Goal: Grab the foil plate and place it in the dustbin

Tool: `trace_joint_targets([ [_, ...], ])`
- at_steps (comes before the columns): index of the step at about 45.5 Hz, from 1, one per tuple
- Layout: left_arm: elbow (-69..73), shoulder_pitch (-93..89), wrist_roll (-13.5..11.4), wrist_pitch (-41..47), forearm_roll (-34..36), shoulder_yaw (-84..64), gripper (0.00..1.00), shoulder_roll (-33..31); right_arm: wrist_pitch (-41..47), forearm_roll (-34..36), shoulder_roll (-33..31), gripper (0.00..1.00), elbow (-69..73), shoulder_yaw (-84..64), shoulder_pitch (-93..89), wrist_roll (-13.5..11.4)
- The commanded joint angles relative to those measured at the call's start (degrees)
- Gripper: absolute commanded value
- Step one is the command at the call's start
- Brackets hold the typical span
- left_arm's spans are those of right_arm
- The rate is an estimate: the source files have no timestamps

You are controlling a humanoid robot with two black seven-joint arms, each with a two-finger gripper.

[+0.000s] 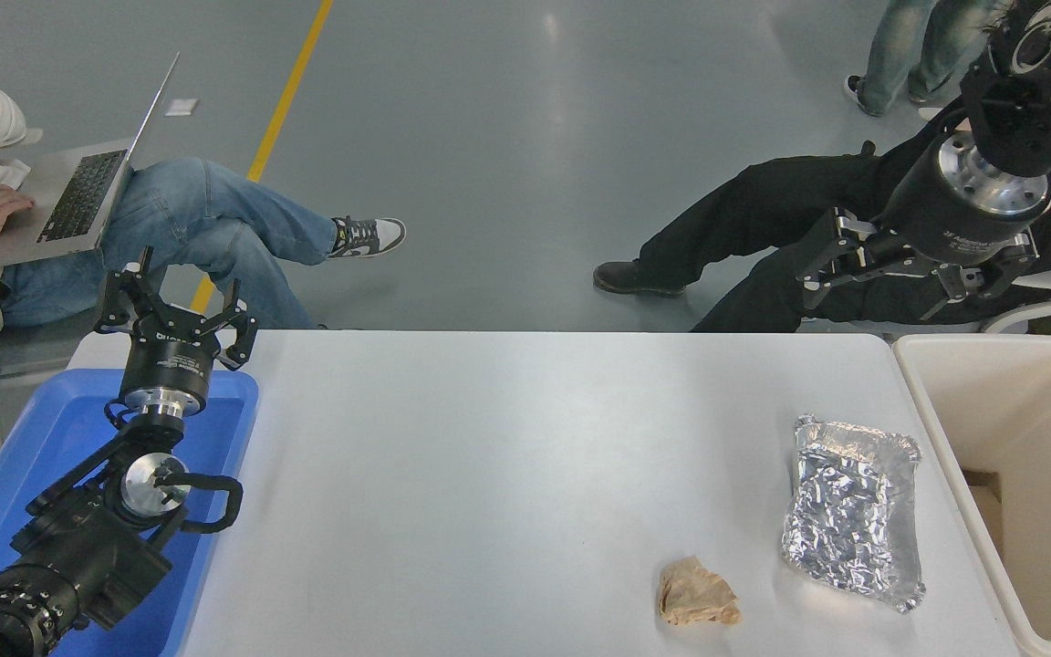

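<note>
The foil plate (pixel 854 511) lies flat on the white table (pixel 507 456) near its right end, shiny and crinkled with a raised rim. Right beside it stands the cream dustbin (pixel 941 438), whose inner wall and floor show. My right gripper (pixel 890 278) hangs high above the table's far right corner, open and holding nothing, well above and behind the plate. At the lower left my left gripper (pixel 179 297) is parked over a blue tray, its fingers spread open and pointing away.
A crumpled tan paper wad (pixel 697 593) sits left of the plate near the front edge. The shallow blue tray (pixel 42 429) lies under the left arm. One person with a laptop (pixel 88 196) sits far left, another in black trousers (pixel 763 219) far right.
</note>
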Motion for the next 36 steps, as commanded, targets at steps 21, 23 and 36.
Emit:
trace_joint_targets([
  [21, 0.1, -0.1, 0.0, 0.0, 0.0, 0.0, 0.99, -0.1, 0.0, 0.0, 0.0, 1.0, 0.0, 0.0, -0.1, 0.0],
  [23, 0.1, 0.0, 0.0, 0.0, -0.1, 0.0, 0.99, 0.0, 0.0, 0.0, 0.0, 1.0, 0.0, 0.0, -0.2, 0.0],
  [36, 0.0, -0.1, 0.0, 0.0, -0.1, 0.0, 0.99, 0.0, 0.0, 0.0, -0.2, 1.0, 0.0, -0.3, -1.5, 0.0],
])
